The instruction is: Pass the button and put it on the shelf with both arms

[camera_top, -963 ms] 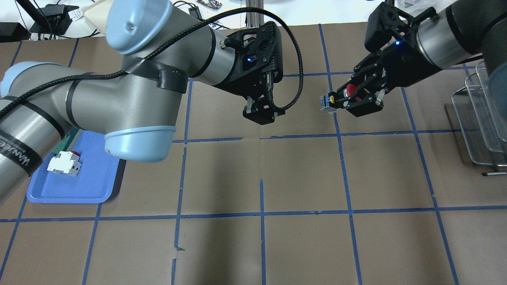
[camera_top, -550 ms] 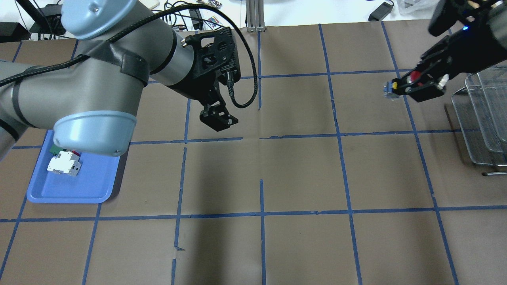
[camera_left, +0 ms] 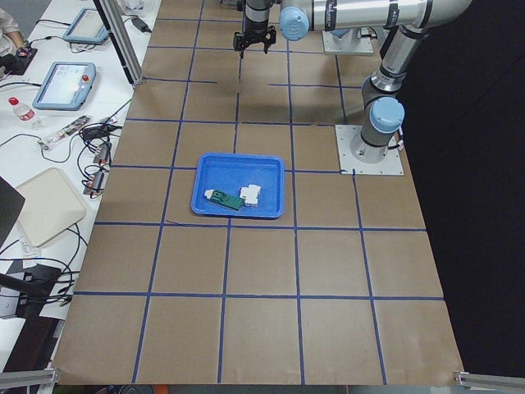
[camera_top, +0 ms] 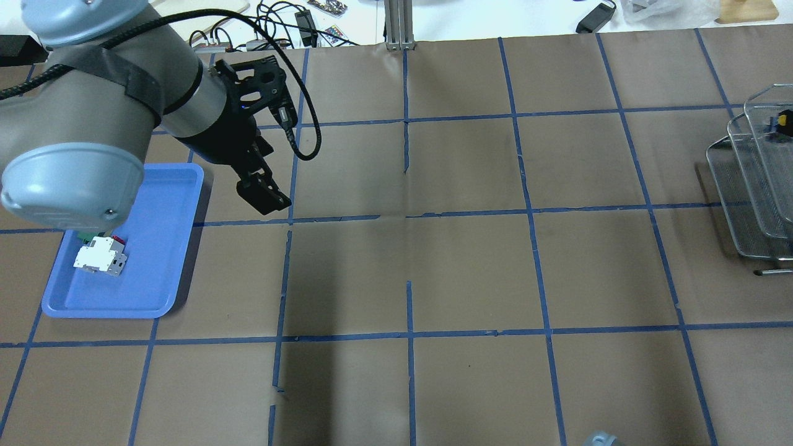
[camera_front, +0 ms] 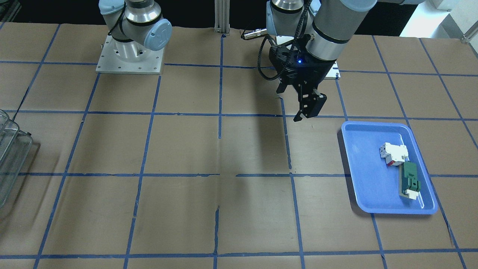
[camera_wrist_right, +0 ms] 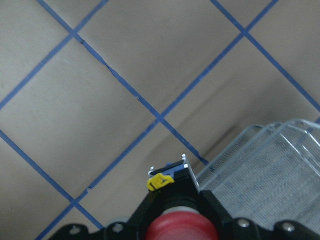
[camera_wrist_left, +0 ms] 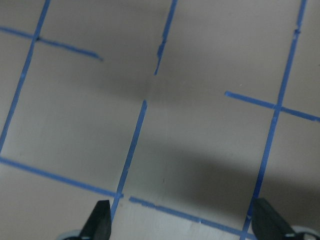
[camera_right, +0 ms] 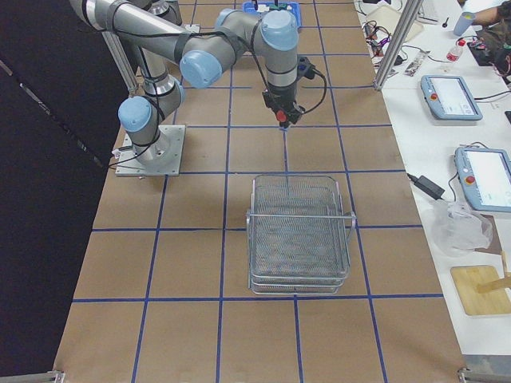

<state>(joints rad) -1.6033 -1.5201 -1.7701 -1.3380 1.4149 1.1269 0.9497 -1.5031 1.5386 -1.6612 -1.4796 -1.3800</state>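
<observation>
My right gripper clamped the round red-capped button, the silvery wire-mesh shelf just to its right, while my left gripper held its 2 fingers wide.

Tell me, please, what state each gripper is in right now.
Left gripper: open, fingers wide apart, holding nothing.
Right gripper: shut on the button.

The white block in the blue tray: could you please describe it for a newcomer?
On the taped brown table, find the blue tray on the robot's left side. Of two parts in it, the white block is boxy, red-marked and nearer the robot; the green part is flat.
</observation>
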